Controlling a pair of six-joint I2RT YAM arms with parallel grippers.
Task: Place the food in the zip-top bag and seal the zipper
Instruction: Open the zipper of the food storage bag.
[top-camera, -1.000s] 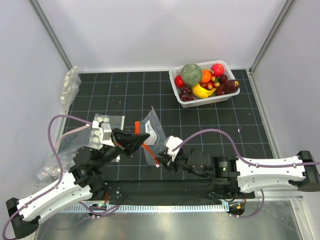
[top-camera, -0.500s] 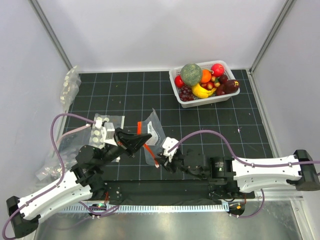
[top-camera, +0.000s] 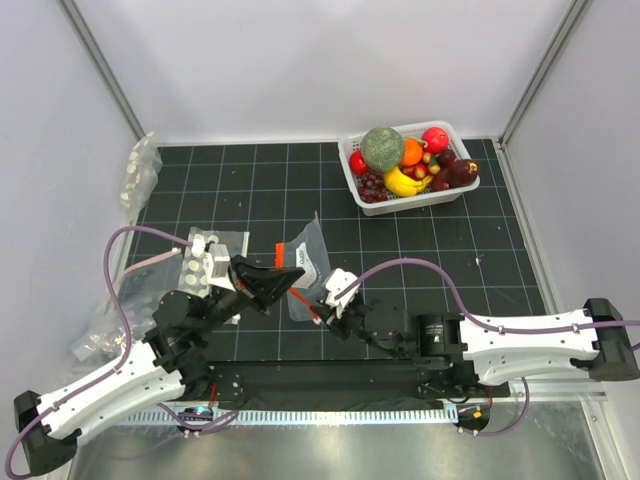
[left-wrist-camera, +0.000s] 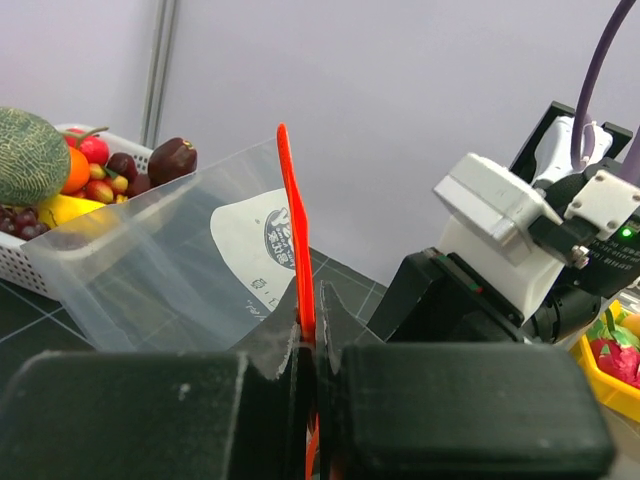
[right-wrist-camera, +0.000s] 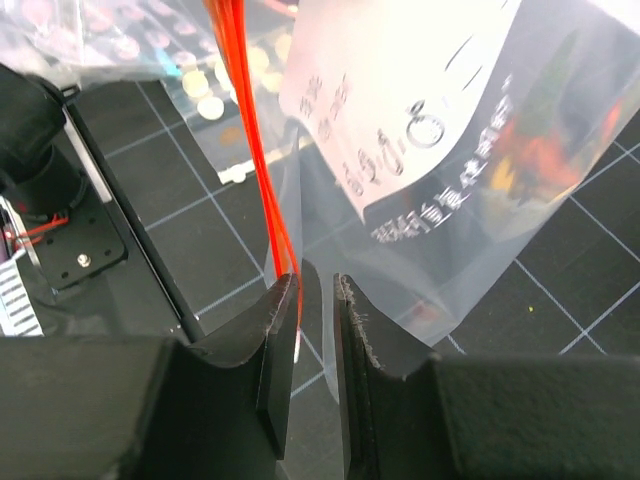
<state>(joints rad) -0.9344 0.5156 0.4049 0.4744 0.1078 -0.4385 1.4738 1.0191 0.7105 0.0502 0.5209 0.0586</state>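
Zipper (left-wrist-camera: 290, 230) of the clear bag (left-wrist-camera: 170, 260) is clamped in the left claw's (left-wrist-camera: 308, 340) closed jaws. The right claw (right-wrist-camera: 318, 285), jaws narrowly apart, straddles the strip's other end. Fruit (top-camera: 435, 139) sits in the far basket (top-camera: 420, 200).

Open mat (top-camera: 300, 180) between zip-top bag (top-camera: 308, 262) and fruit basket (top-camera: 410, 200); disc bags (top-camera: 215, 250) close beside the left claw (top-camera: 296, 274).

My left arm reaches forward and inward, left gripper (left-wrist-camera: 308, 335) clamped tight on the zipper (left-wrist-camera: 292, 210). My right arm stretches low across to the left, right gripper (right-wrist-camera: 318, 290) jaws narrowly parted.
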